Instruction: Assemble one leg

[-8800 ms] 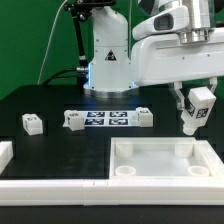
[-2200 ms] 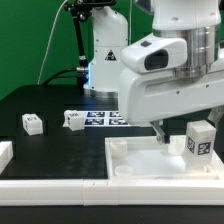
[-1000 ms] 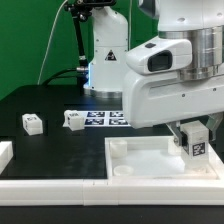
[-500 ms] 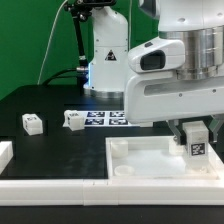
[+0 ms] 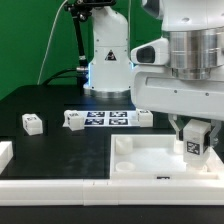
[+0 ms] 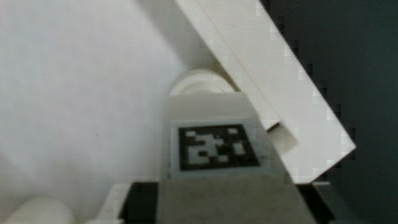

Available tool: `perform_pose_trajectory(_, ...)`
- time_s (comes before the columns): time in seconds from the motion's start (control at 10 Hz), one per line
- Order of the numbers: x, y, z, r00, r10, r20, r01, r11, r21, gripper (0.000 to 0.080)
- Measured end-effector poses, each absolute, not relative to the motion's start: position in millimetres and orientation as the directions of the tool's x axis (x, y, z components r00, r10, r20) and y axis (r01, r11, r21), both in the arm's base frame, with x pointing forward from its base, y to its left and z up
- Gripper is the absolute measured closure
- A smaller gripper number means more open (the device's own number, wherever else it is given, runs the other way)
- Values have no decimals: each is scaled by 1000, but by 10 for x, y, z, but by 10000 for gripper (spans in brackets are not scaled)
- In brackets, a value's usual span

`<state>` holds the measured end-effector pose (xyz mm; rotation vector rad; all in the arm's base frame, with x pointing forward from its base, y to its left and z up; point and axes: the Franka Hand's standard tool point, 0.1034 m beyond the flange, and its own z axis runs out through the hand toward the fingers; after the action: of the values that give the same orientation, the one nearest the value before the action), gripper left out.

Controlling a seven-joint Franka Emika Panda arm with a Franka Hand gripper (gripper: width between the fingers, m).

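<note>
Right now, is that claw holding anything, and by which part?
Yes: the gripper holds a leg, pinched by its sides near the top, over the white panel.

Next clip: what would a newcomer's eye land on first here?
The gripper, shut on a tagged leg, hangs at the corner of the white square panel at the exterior view's right. Behind, three loose legs lie on the black table, two of them flanking the marker board.
</note>
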<state>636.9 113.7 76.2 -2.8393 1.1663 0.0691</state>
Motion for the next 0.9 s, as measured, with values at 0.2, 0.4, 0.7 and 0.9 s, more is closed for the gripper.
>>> perform_pose_trajectory(0.2,6357,1167,765,476,-877,-64,-879,-476,-17,506)
perform_pose_trajectory(0.4,6342,1245,768,291,-955,-54,-957,-291,-3,506)
perform_pose_trajectory(0.7,6340,1262,767,97,-992,-82,-995,-98,8,506)
perform_pose_trajectory(0.9,6338,1276,764,108,-991,-83,-994,-109,7,505)
